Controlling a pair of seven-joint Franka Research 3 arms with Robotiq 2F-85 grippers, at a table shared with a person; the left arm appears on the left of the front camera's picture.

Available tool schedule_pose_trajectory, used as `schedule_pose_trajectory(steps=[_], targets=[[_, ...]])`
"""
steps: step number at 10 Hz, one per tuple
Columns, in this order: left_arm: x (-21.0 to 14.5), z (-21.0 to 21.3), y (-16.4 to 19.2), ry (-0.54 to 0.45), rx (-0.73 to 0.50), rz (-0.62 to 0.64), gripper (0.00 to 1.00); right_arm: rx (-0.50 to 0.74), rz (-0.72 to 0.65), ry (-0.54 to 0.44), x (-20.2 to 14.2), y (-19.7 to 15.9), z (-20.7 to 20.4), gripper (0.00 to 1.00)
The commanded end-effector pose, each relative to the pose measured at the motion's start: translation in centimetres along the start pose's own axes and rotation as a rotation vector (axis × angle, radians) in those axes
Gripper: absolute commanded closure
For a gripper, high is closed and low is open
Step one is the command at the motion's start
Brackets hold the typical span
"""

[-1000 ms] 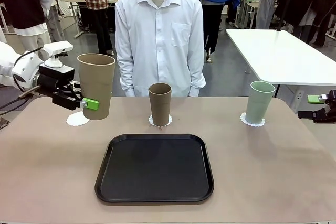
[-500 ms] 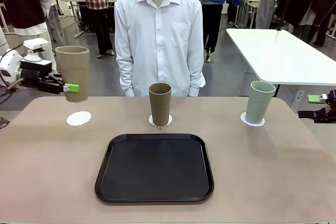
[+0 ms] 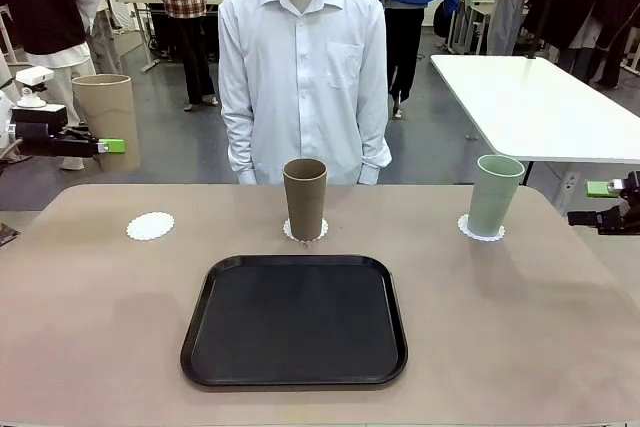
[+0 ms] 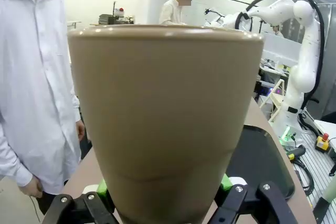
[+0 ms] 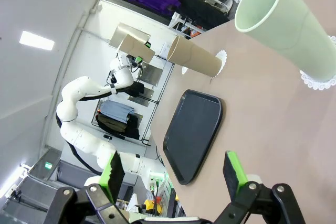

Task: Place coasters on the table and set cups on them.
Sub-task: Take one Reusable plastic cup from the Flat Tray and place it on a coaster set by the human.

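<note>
Cups stood on two of the three coasters on the table (image 3: 100, 287): a tan-brown cup (image 3: 304, 198) upright on the middle coaster (image 3: 304, 234) near the far edge, just beyond the black tray (image 3: 294, 319), and a pale mint green cup (image 3: 494, 194) upright on the coaster (image 3: 480, 230) toward the far right corner. The third coaster (image 3: 150, 225), toward the far left corner, lay bare. The other tan-brown cup (image 3: 104, 119) was off the table, held upright in the air beyond the far left corner and above table height by the left gripper (image 3: 105, 145), whose fingers were clamped on its lower part; in the left wrist view the same cup (image 4: 168, 124) sat between the green pads (image 4: 226, 183), squeezed on both sides. The right gripper (image 3: 605, 203) hung at the right edge of the table, apart from the mint cup, and in the right wrist view its fingers (image 5: 234, 174) stood spread wide with nothing between them, the black tray beyond. A person in a white shirt (image 3: 300, 77) stood behind the far edge, facing the middle cup.
</note>
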State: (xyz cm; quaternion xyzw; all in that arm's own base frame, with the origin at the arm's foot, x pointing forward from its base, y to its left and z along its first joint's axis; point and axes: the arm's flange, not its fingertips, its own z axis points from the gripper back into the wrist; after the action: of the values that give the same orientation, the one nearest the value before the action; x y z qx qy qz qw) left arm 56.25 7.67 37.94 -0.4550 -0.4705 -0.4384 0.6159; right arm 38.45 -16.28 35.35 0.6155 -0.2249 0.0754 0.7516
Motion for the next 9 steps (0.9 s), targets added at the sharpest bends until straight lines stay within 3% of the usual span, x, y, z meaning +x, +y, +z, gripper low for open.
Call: schedule_pose_trajectory(steps=[1,5,9], targets=[[-0.2,1.0,1.9,-0.039,0.031,0.017,0.18,0.008,0.006,0.001,0.0,0.1,-0.1,0.0],[-1.6,1.4,3.1,-0.05,0.026,0.012,0.18,0.008,0.006,0.001,0.0,0.1,-0.1,0.0],[-3.2,-1.2,4.3,-0.037,0.034,-0.118,0.18,0.008,0.006,0.001,0.0,0.1,-0.1,0.0]])
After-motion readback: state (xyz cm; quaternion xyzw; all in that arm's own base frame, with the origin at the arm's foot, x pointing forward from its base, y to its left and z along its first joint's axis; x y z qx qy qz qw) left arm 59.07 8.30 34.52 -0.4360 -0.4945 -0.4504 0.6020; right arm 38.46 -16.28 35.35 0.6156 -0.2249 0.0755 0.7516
